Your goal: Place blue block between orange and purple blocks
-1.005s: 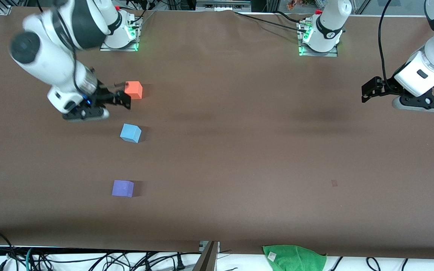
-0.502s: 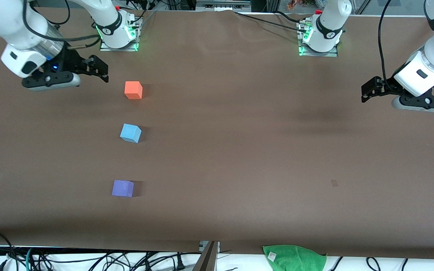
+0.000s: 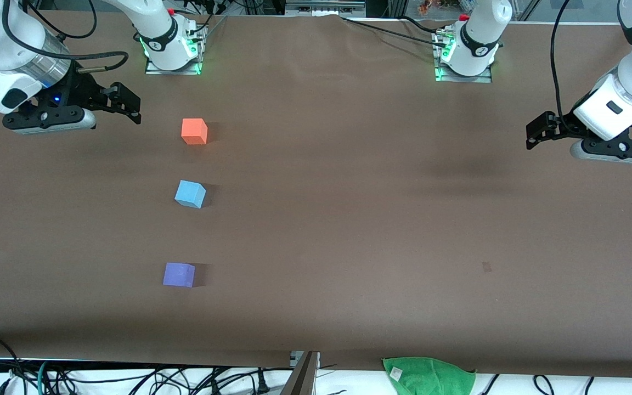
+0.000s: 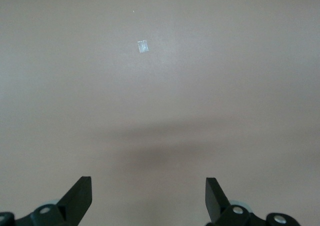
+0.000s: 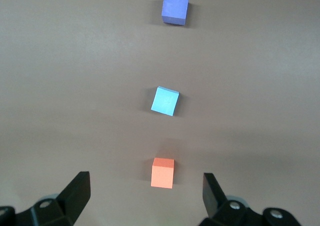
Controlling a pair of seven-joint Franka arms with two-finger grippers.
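Blue block (image 3: 190, 193) between orange and purple blocks (image 3: 194, 131).

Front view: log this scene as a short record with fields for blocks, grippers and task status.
blue block: on the table, between the other two, touching neither
orange block: farthest from the front camera
purple block: nearest the front camera
right gripper: fingers open, empty, up near the right arm's end of the table
left gripper: fingers open, empty, waiting over bare table
task status: blocks in line, blue in the middle
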